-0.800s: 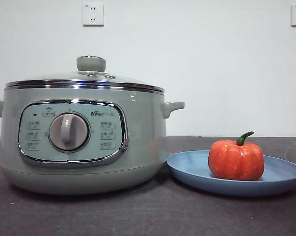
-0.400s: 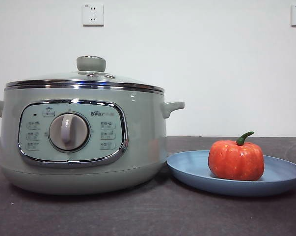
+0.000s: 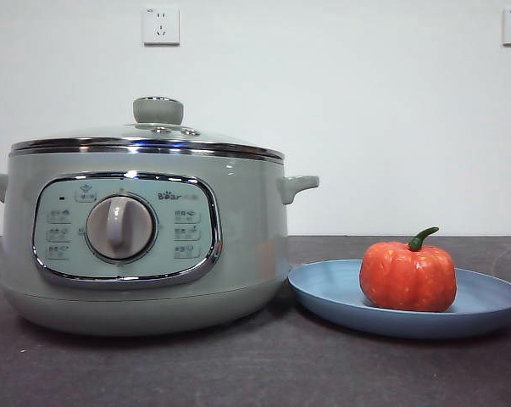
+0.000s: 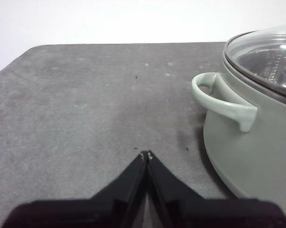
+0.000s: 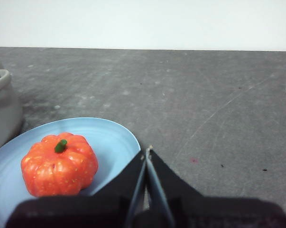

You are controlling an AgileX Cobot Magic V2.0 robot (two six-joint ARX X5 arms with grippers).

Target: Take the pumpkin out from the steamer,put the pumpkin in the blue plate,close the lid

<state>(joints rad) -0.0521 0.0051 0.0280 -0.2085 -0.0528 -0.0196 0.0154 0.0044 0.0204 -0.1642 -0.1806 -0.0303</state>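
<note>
The orange-red pumpkin (image 3: 408, 275) with its green stem sits upright in the blue plate (image 3: 331, 292), to the right of the steamer (image 3: 238, 229). The glass lid (image 3: 145, 140) with its sage-green knob rests closed on the steamer. In the right wrist view the pumpkin (image 5: 59, 164) lies in the plate (image 5: 112, 137) beside my right gripper (image 5: 147, 151), which is shut and empty. In the left wrist view my left gripper (image 4: 146, 155) is shut and empty over the bare table, beside the steamer's side handle (image 4: 223, 102). Neither gripper shows in the front view.
The dark grey table (image 3: 263, 365) runs in front of the steamer and plate. A white wall with two sockets (image 3: 160, 24) stands behind. The table's far edge and corner show in the left wrist view (image 4: 33, 50).
</note>
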